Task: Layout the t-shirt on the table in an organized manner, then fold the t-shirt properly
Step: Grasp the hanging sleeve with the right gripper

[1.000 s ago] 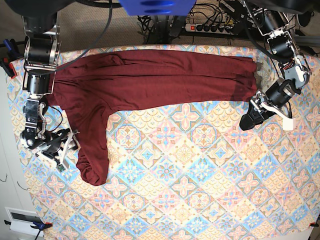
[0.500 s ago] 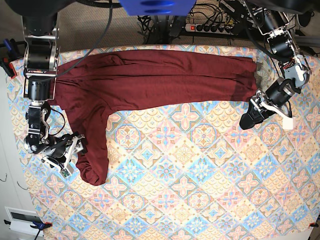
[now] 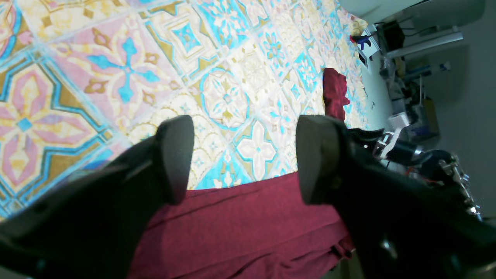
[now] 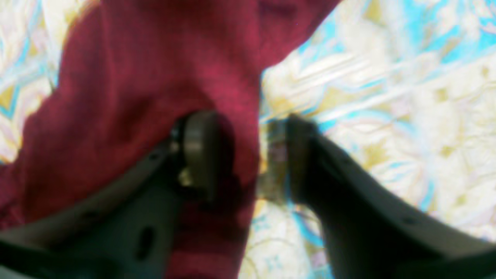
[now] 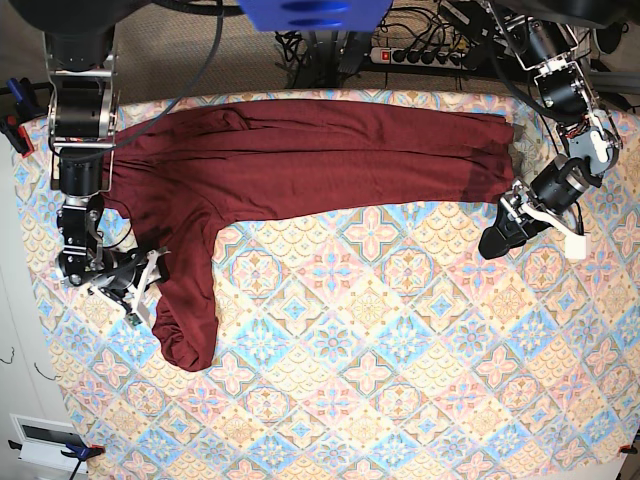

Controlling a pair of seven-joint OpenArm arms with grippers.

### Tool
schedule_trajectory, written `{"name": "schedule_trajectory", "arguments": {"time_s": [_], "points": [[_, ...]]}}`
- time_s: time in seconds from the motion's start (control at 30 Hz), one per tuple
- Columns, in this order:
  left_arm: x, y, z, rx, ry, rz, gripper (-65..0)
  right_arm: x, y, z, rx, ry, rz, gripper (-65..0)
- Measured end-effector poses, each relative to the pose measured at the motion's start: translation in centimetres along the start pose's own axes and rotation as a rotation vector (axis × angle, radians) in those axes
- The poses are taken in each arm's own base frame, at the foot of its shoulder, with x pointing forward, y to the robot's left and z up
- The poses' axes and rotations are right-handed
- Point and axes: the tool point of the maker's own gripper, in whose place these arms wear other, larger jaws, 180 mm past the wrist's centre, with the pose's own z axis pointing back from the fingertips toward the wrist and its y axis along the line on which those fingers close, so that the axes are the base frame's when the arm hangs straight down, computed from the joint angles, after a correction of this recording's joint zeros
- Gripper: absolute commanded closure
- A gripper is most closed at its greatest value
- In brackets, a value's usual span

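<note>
so right fingers [image 4: 209, 155] straddle the t-shirt [image 5: 300, 160] edge; left fingers [image 3: 174, 155] wide.

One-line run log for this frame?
stage: layout | t-shirt: spread, unfolded | right end effector: straddling sleeve edge | left end effector: open, empty

We see the right gripper [image 5: 150, 283] at the end of an arm hanging nearly straight down the base view's left edge, jaws apart but narrowed; the left gripper [image 5: 497, 243], wrist bent inward on that view's right, holds its jaws wide with nothing between them.
</note>
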Motion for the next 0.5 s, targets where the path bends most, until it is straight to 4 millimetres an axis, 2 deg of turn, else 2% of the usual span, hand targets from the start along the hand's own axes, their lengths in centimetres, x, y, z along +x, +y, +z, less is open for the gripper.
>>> {"name": "schedule_trajectory", "arguments": {"time_s": [0.13, 0.17, 0.33, 0.5], "points": [[0.0, 0.0, 0.0, 0.001, 0.000, -0.001, -40.4, 0.1, 0.7, -0.3, 0.010, 0.005, 0.027, -1.9], [0.0, 0.0, 0.0, 0.001, 0.000, 0.000, -40.4, 0.2, 0.8, -0.3, 0.014, -0.005, 0.024, 0.0], [0.0, 0.1, 0.1, 0.002, -0.002, 0.000, -40.4, 0.3, 1.0, -0.2, 0.010, -0.007, 0.041, 0.0], [0.1, 0.5, 0.2, 0.014, -0.005, 0.006, -40.4, 1.1, 3.2, 1.4, 0.003, -0.070, 0.128, 0.0]]}}
